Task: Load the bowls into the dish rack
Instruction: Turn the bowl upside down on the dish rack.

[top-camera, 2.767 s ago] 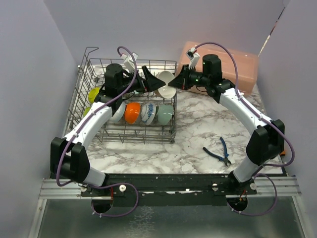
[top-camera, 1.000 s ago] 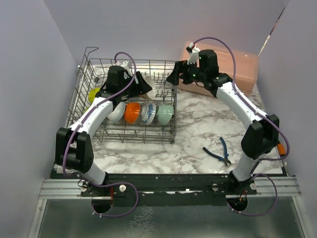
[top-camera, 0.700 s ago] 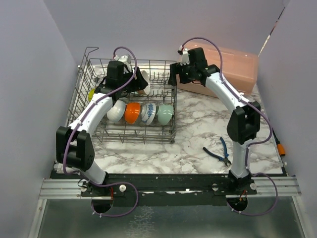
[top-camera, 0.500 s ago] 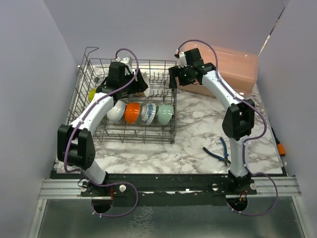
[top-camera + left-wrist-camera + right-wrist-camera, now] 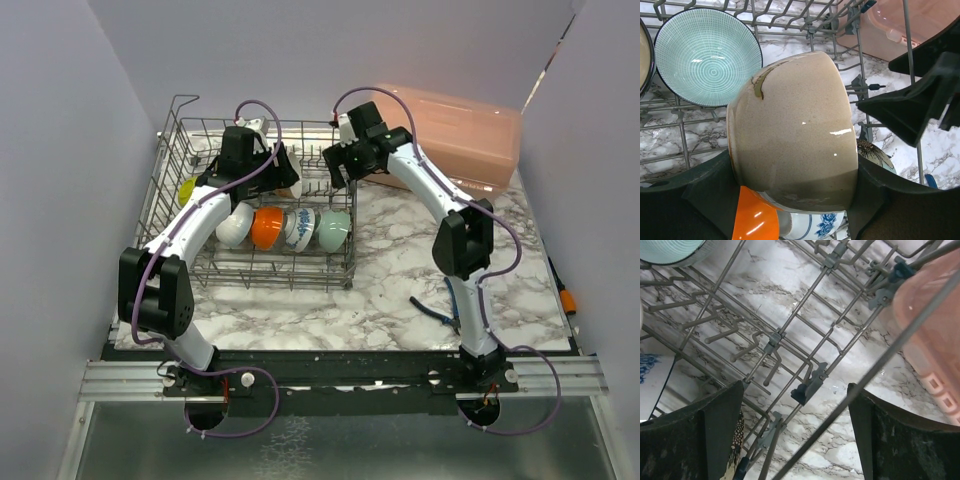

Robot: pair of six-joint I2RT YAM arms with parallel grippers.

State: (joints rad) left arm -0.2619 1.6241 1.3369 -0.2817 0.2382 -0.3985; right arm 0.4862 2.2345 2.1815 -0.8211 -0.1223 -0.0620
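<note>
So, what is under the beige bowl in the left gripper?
Below the beige bowl: part of an orange bowl, a blue-patterned white bowl, the dish rack. It covers the rest.

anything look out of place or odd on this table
Yes: a pair of dark metal pliers lies on the marble tabletop right of the grey wire dish rack, partly under the right arm. It is odd among the small round bowls. Nothing looks spilled or broken.

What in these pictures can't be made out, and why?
Top view: beige bowl mostly hidden under the left gripper.
Top view: lime-yellow bowl half behind the left arm; count there unclear.
Top view: pliers partly behind the right arm.
Right wrist view: blue-patterned bowl cut off at the left edge.
</note>
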